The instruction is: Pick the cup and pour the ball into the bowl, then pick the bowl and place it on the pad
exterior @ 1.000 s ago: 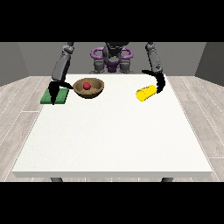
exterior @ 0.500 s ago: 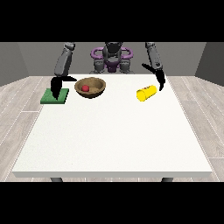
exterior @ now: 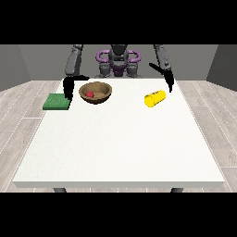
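A brown wooden bowl stands on the table's far left part with a red ball inside it. A yellow cup lies on its side at the far right. A green pad lies flat left of the bowl. The hand at the view's left hangs between the pad and the bowl, above the pad's right edge, holding nothing. The hand at the view's right is raised just right of and behind the cup, apart from it, fingers pointing down.
The white table stretches wide towards the camera. Its far edge runs close behind the bowl and the cup, with the robot's torso behind it.
The hand at the view's right has let go of the cup and risen away from it; the cup lies where it was. The hand at the view's left has lifted slightly.
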